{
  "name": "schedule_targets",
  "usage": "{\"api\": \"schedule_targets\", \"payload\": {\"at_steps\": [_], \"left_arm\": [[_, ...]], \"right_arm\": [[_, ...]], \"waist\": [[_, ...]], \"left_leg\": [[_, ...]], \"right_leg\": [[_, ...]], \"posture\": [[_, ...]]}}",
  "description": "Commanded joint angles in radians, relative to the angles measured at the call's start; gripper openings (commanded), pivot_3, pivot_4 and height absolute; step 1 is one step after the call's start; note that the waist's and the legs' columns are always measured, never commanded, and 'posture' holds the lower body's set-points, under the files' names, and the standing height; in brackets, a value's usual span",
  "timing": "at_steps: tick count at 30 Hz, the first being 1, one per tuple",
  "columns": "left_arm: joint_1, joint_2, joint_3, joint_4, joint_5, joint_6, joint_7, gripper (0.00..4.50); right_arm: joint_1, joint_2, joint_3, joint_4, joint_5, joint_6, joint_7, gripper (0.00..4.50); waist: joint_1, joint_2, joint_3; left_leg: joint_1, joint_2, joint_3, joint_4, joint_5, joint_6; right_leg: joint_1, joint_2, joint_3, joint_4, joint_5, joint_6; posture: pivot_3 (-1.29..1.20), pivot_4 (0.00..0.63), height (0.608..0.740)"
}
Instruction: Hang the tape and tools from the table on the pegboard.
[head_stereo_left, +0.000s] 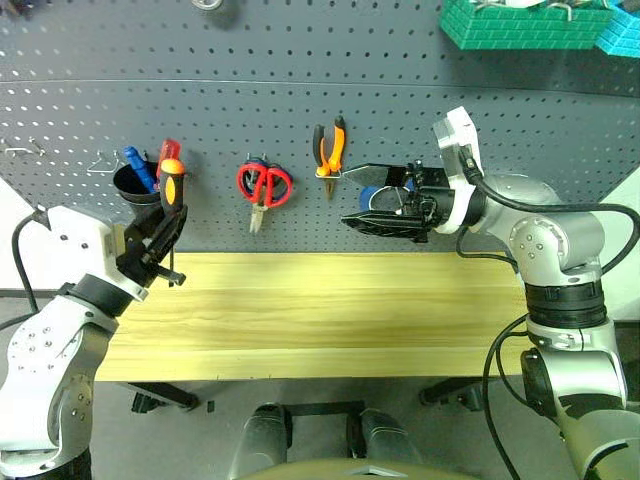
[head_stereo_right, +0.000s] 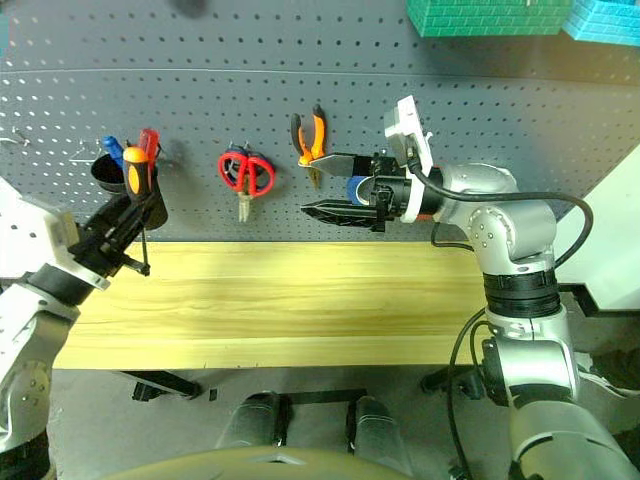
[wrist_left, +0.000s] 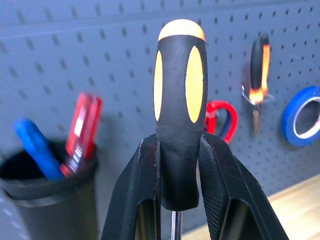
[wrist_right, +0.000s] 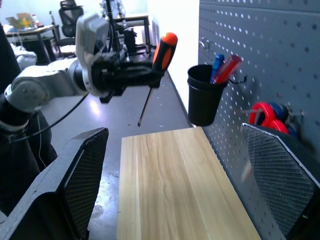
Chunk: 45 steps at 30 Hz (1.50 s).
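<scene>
Screwdriver (head_stereo_left: 172, 185) clamped in left fingers (wrist_left: 145, 200); right fingers (wrist_right: 85, 175) apart; black cup (head_stereo_left: 135, 188) w/ red+blue screwdrivers.

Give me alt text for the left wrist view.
The left end effector grips an orange-and-black screwdriver handle upright before the dark grey pegboard. Behind it: a black cup holding red and blue screwdrivers, hanging orange-handled pliers, and a blue tape roll.

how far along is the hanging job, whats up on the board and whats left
Mostly done. The red-handled scissors and the orange-and-black-handled pliers already hang on the dark grey perforated pegboard. The left gripper is shut on the slim orange-and-black-handled screwdriver, held near the black cup; it remains to be placed. The light wooden table holds nothing more. The right gripper is open. I cannot spot the red tape.
</scene>
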Motion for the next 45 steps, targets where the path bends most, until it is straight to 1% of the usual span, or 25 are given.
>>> {"api": "schedule_targets", "payload": {"at_steps": [1, 5, 7, 10, 15, 18, 21, 27, 30, 36, 38, 39, 45], "left_arm": [[-0.101, 0.059, 0.064, 0.009, -0.025, -0.022, 0.026, 0.70], [-0.201, 0.107, 0.042, 0.103, 0.009, -0.077, 0.003, 0.70], [-0.249, 0.143, 0.011, 0.183, 0.056, -0.144, -0.042, 0.70], [-0.337, 0.158, -0.011, 0.309, 0.064, -0.199, -0.077, 0.70], [-0.456, 0.156, -0.070, 0.523, 0.122, -0.336, -0.144, 0.70], [-0.541, 0.144, -0.096, 0.646, 0.151, -0.395, -0.142, 0.70], [-0.593, 0.137, -0.105, 0.765, 0.175, -0.452, -0.139, 0.70], [-0.651, 0.111, -0.130, 0.950, 0.199, -0.547, -0.153, 0.70], [-0.648, 0.083, -0.141, 1.002, 0.203, -0.569, -0.163, 0.70], [-0.624, 0.058, -0.145, 1.064, 0.214, -0.576, -0.153, 0.70], [-0.609, 0.058, -0.142, 1.067, 0.221, -0.573, -0.139, 1.43], [-0.601, 0.061, -0.142, 1.062, 0.220, -0.569, -0.138, 1.69], [-0.568, 0.070, -0.140, 0.995, 0.199, -0.545, -0.149, 3.73]], "right_arm": [[-0.030, -0.011, -0.017, -0.009, 0.013, -0.022, 0.003, 4.50], [-0.028, -0.005, -0.013, -0.012, 0.013, -0.028, -0.005, 4.50], [-0.036, -0.001, -0.009, -0.007, 0.011, -0.023, -0.016, 4.50], [-0.043, 0.004, -0.001, -0.007, 0.008, -0.025, -0.024, 4.50], [-0.053, 0.003, -0.002, -0.012, 0.017, -0.016, -0.034, 4.50], [-0.052, -0.002, -0.001, -0.020, 0.015, -0.013, -0.041, 4.50], [-0.042, -0.008, -0.003, -0.034, 0.017, -0.009, -0.049, 4.50], [-0.024, -0.018, 0.001, -0.050, 0.007, -0.011, -0.065, 4.50], [-0.011, -0.024, 0.011, -0.067, -0.004, -0.017, -0.072, 4.50], [0.007, -0.037, 0.012, -0.085, -0.005, -0.018, -0.085, 4.50], [0.009, -0.040, 0.011, -0.089, -0.003, -0.017, -0.090, 4.50], [0.009, -0.042, 0.010, -0.090, -0.002, -0.016, -0.092, 4.50], [0.014, -0.053, 0.013, -0.085, -0.003, -0.020, -0.088, 4.50]], "waist": [[0.012, 0.000, -0.003], [0.018, 0.002, -0.005], [0.018, 0.001, -0.005], [0.018, 0.002, -0.005], [0.017, 0.002, -0.006], [0.016, 0.002, -0.006], [0.016, 0.002, -0.006], [0.013, 0.002, -0.005], [0.013, 0.002, -0.005], [0.013, 0.002, -0.005], [0.009, 0.002, -0.005], [0.007, 0.002, -0.005], [0.007, 0.002, -0.005]], "left_leg": [[0.000, 0.000, 0.000, 0.000, 0.000, 0.000], [0.007, 0.000, 0.001, -0.001, 0.000, 0.000], [0.008, 0.000, 0.001, -0.001, 0.000, 0.000], [0.009, 0.000, 0.001, -0.001, 0.000, 0.000], [0.009, 0.000, 0.001, -0.001, 0.000, 0.000], [0.009, 0.000, 0.001, -0.001, 0.000, 0.000], [0.009, 0.000, 0.001, -0.001, 0.000, 0.000], [0.009, 0.000, 0.001, -0.001, 0.000, 0.000], [0.009, 0.000, 0.001, -0.001, 0.000, 0.000], [0.009, 0.000, 0.001, 0.000, 0.000, 0.000], [0.009, 0.000, 0.001, 0.000, 0.000, 0.000], [0.009, 0.000, 0.001, -0.001, 0.000, 0.000], [0.009, 0.001, 0.001, -0.001, 0.000, 0.000]], "right_leg": [[0.000, 0.000, 0.000, 0.001, 0.000, 0.000], [0.007, 0.000, 0.000, -0.001, 0.000, 0.000], [0.008, 0.000, 0.000, -0.001, 0.000, 0.000], [0.009, 0.000, 0.000, -0.001, 0.000, 0.000], [0.009, 0.000, 0.000, -0.001, 0.000, 0.001], [0.009, 0.000, 0.000, -0.001, 0.001, 0.001], [0.009, 0.000, 0.000, -0.001, 0.001, 0.002], [0.009, 0.000, 0.000, 0.000, 0.001, 0.003], [0.009, 0.000, 0.000, 0.000, 0.001, 0.003], [0.009, 0.000, 0.000, 0.001, 0.001, 0.003], [0.009, 0.000, 0.000, 0.001, 0.001, 0.003], [0.009, 0.000, 0.000, 0.001, 0.001, 0.003], [0.009, 0.000, 0.000, 0.001, 0.001, 0.002]], "posture": [[0.30, 0.023, 0.740], [0.30, 0.024, 0.740], [0.29, 0.026, 0.740], [0.29, 0.030, 0.740], [0.27, 0.042, 0.740], [0.26, 0.050, 0.740], [0.25, 0.053, 0.740], [0.24, 0.064, 0.740], [0.23, 0.070, 0.740], [0.22, 0.077, 0.740], [0.21, 0.082, 0.740], [0.21, 0.083, 0.740], [0.21, 0.084, 0.740]]}}
